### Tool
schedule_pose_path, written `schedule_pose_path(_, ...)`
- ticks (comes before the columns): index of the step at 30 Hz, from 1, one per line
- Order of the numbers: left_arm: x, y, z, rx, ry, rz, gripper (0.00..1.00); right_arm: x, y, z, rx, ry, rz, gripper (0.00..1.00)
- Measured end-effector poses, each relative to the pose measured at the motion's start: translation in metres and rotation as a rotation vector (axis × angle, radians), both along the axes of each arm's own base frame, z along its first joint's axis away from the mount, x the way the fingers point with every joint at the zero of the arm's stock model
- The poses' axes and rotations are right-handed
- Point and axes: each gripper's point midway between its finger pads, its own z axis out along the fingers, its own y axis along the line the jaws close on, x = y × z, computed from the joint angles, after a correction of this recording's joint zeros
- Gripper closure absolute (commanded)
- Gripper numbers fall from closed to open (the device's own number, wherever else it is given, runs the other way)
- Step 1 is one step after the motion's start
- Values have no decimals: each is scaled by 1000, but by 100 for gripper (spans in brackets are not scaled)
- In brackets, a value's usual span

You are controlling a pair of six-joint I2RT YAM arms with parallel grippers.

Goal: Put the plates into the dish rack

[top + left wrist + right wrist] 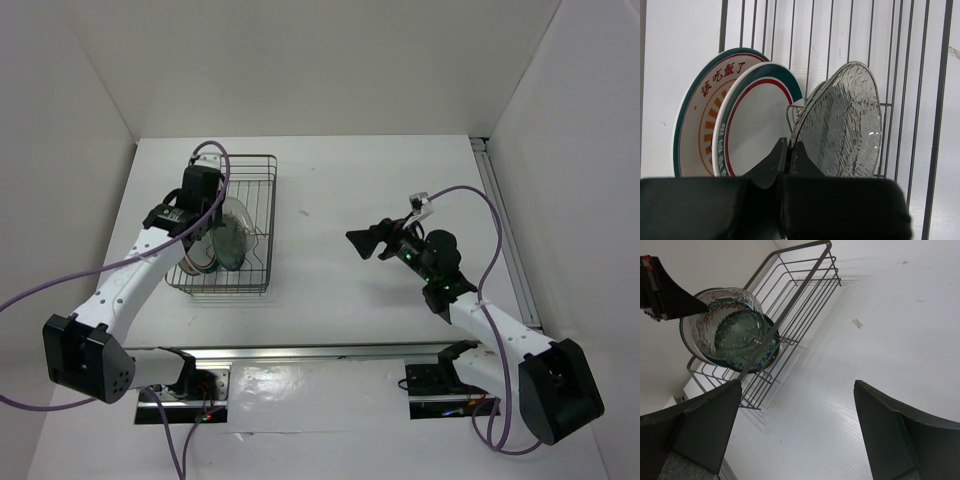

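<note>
Reaching from the left side of the white desk point(340, 180), the left arm hangs over the left side of the rectangular dark wire dish rack point(262, 170). All four plates stand on edge there, the far half of the rack holding nothing. In the left wrist view, the white round plate with the orange sunburst and green rim point(692, 130) is furthest left. The white plate with the dark rim band and red inner ring point(757, 130) overlaps it just beside. The translucent pale grey ribbed plate point(845, 125) leans to the right of those. The left tool point(785, 152) has its jaws drawn nearly together on the lower rim of this grey plate, pinching it. From the right wrist view, the teal-blue patterned plate point(747, 360) sits close against the grey one and shows through it. Well apart to the right, the right tool point(797, 390) hovers above bare desk, jaws spread wide and holding nothing, pointed toward the rack.
</note>
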Motion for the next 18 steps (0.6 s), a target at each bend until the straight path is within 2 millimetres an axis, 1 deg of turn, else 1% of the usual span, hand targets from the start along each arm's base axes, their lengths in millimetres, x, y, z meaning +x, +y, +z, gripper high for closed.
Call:
schedule_pose_path(8,1,-2,-5,-1,16,-6,99,0,-2,0,11,7,4,0)
schedule_pose_path(9,1,-2,-5,-1,15,-6,92,0,-3,0,12,7,4,0)
schedule_pose_path(10,1,-2,-5,-1,16,-6,90,0,-2,0,13,7,4,0)
schedule_pose_path(11,1,-2,-5,-3,16,-8,85,0,-2,0,13,8,5,0)
schedule_pose_path(12,2,-3,-5,-5,16,-11,75,-1,-2,-1,12,9,7,0)
schedule_pose_path(16,3,-7,-6,-17,24,-23,59,-1,-3,-4,10,15,7,0)
schedule_pose_path(18,4,-9,-6,-23,25,-30,52,-1,-5,-6,9,18,5,0)
